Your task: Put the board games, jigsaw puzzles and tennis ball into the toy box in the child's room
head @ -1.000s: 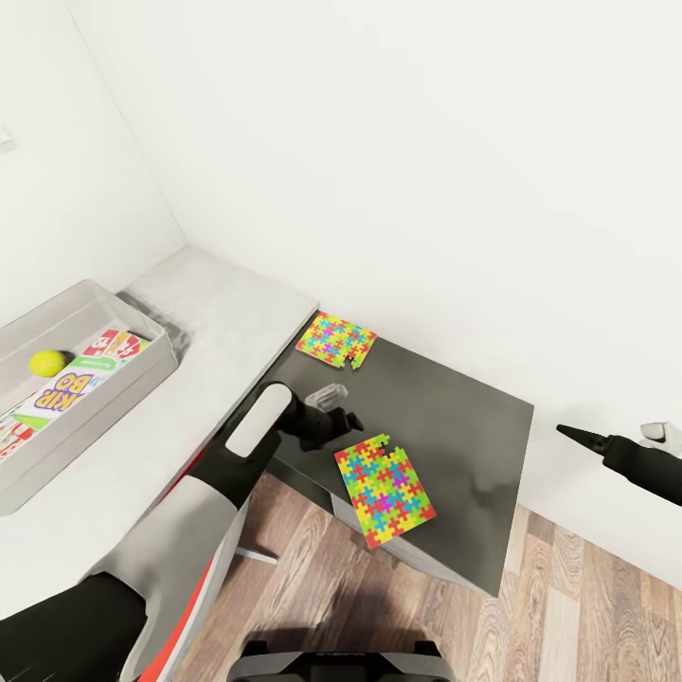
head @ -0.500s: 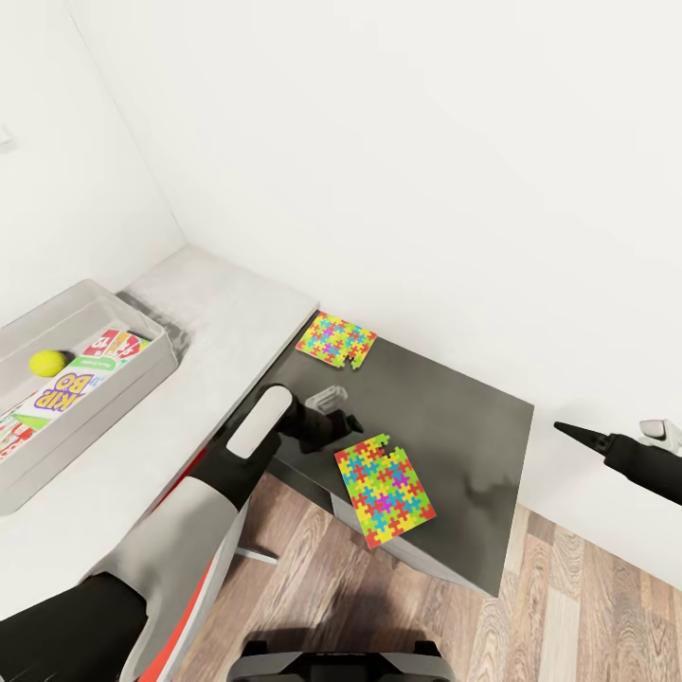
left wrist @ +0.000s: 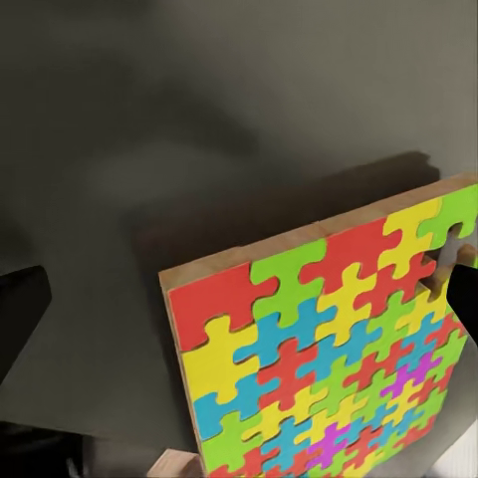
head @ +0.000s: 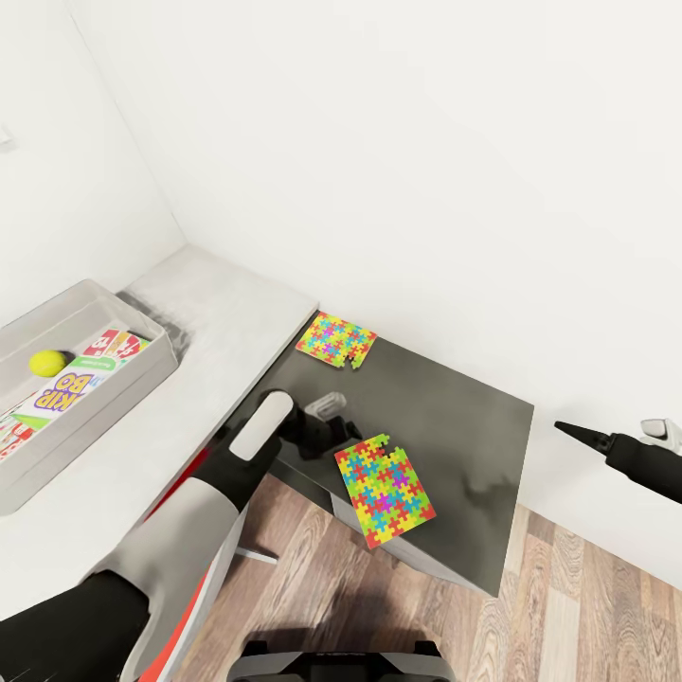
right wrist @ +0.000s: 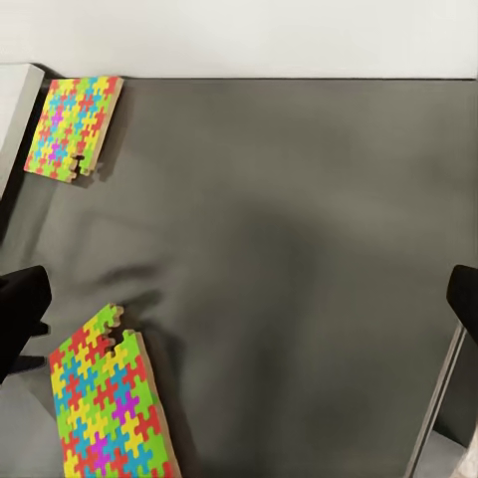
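**A:** Head view first: where is the puzzle we need now?

**B:** The near jigsaw puzzle lies flat in the lower middle of the frame, on the dark-grey section of the table, with one corner near the front edge. The second jigsaw puzzle is higher in the frame, beside the pale top. The toy box is at the left edge, with the tennis ball and a board game already inside.

**A:** How will it handle, do you think?

**B:** In the left wrist view the near puzzle shows a wooden backing under the coloured pieces, so I judge it light, thin and rather stiff. It lies flat, so it is hard to pinch from above. I would take it at an edge, perhaps the corner by the table front.

**A:** And the grippers?

**B:** The left gripper is just beside the puzzle's upper left side, fingers spread wide, holding nothing. The right gripper is at the right edge, well apart from the table, also spread and empty.
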Robot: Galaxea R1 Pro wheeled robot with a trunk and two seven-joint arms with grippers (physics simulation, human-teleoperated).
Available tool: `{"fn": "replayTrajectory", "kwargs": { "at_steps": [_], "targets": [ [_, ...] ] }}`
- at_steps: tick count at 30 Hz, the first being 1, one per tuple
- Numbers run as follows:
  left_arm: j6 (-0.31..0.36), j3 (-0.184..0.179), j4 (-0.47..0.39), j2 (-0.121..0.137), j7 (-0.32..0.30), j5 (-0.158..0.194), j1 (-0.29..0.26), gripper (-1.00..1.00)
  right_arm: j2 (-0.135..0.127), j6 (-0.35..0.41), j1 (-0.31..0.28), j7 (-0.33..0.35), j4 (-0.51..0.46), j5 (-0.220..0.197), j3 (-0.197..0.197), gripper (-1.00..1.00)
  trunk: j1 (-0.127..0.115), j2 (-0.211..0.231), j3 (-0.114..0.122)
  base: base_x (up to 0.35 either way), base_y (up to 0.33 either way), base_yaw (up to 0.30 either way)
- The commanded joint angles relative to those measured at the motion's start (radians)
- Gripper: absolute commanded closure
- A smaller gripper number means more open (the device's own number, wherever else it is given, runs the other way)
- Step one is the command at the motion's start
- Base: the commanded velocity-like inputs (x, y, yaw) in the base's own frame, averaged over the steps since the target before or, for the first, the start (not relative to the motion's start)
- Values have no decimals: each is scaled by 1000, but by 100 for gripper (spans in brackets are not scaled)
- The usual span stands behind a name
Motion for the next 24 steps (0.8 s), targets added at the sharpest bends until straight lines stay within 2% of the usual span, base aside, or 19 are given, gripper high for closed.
{"fn": "replayTrajectory", "kwargs": {
  "at_steps": [1,10,24],
  "targets": [
    [-1,-1,4,0,3,9,-1,-100,0,5,-1,9,0,7,-1,-100,1,-2,-1,0,0,0],
    [-4,-2,20,0,-30,4,-1,-100,-4,5,-1,10,0,8,-2,-100,1,-2,-1,0,0,0],
    [-5,-2,32,-1,-39,3,-1,-100,-6,5,-1,10,0,8,-2,-100,1,-2,-1,0,0,0]
  ]
}}
